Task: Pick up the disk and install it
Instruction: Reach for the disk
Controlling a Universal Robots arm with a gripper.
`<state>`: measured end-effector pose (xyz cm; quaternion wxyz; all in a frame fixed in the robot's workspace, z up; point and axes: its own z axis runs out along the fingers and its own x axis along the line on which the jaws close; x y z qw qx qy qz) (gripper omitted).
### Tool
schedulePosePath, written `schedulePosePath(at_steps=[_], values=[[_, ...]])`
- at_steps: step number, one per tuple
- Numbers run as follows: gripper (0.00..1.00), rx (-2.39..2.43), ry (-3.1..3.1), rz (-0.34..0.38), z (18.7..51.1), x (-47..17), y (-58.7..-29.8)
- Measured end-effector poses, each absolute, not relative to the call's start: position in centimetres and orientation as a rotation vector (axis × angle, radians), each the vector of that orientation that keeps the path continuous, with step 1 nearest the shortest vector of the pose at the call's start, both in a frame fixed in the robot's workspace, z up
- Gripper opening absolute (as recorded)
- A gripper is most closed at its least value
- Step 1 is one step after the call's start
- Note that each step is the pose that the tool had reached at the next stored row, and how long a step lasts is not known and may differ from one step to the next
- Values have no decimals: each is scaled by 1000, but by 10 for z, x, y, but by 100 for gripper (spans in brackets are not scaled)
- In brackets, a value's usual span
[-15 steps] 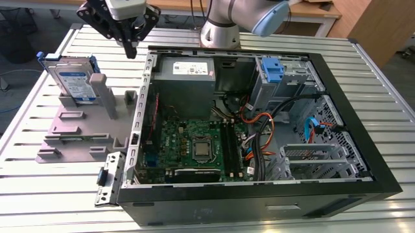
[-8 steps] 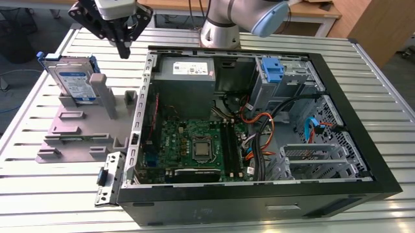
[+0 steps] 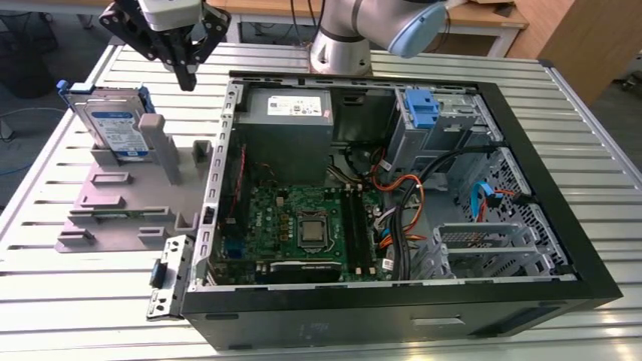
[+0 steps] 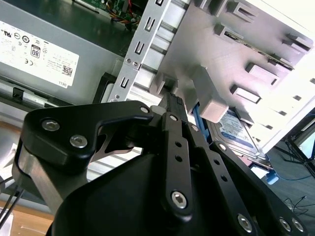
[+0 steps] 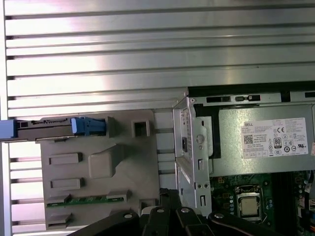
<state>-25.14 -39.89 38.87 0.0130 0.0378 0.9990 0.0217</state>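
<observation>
The disk [image 3: 113, 126], a silver-grey drive with a white-and-blue label in a blue bracket, stands on edge in a slot at the back of a grey holder [image 3: 119, 204] on the exterior view's left. My gripper [image 3: 186, 77] hangs in the air above and slightly to the exterior view's right of the disk, apart from it, fingers shut with nothing between them. In the first wrist view the disk [image 5: 49, 128] shows edge-on, with the gripper [image 5: 167, 195] over the holder's far side. In the second wrist view the fingers [image 4: 173, 105] point at the holder, the disk [image 4: 237, 132] behind it.
An open computer case [image 3: 561, 278] lies right of the holder, with a motherboard [image 3: 301, 226], a grey power supply [image 3: 289, 110], a drive bay with a blue latch [image 3: 422, 113] and loose cables. The arm's base [image 3: 341, 49] stands behind it. A small bracket [image 3: 165, 274] lies by the case's front corner.
</observation>
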Motion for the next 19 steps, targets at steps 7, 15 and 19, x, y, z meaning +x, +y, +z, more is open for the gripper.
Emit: schedulePosePath(at_steps=[7, 15, 19], values=[[11, 118, 3112, 68, 389, -251, -399], [11, 118, 3112, 68, 389, -259, -399], [11, 118, 3111, 68, 388, -266, -399]])
